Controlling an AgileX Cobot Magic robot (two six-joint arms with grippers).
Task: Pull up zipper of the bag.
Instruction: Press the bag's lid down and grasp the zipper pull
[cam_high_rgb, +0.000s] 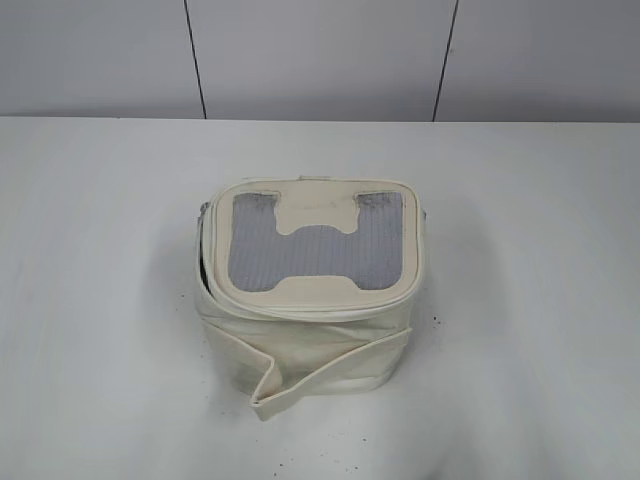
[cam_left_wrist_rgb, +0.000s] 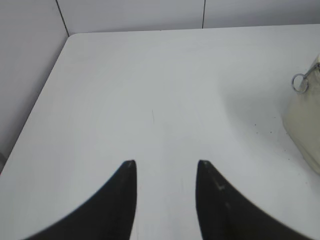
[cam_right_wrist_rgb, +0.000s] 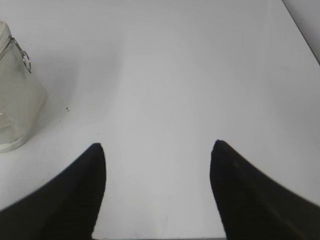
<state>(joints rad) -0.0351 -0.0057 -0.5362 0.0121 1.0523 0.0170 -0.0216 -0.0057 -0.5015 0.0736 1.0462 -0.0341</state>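
The cream-white boxy bag (cam_high_rgb: 310, 300) stands mid-table in the exterior view, its grey mesh top with an H-shaped patch facing up. Its lid gapes at the left and front edge, where the zipper (cam_high_rgb: 207, 275) track is parted. A loose fabric strap (cam_high_rgb: 330, 372) hangs across the front. In the left wrist view the bag (cam_left_wrist_rgb: 305, 125) shows at the right edge with a silver ring pull (cam_left_wrist_rgb: 299, 83). In the right wrist view the bag (cam_right_wrist_rgb: 15, 100) is at the left edge with a ring pull (cam_right_wrist_rgb: 26, 61). My left gripper (cam_left_wrist_rgb: 166, 162) and right gripper (cam_right_wrist_rgb: 157, 145) are open, empty, over bare table, away from the bag.
The white table (cam_high_rgb: 100, 300) extends around the bag on all sides. A grey panelled wall (cam_high_rgb: 320, 55) stands behind its far edge. The table's left edge (cam_left_wrist_rgb: 35, 115) shows in the left wrist view. Neither arm shows in the exterior view.
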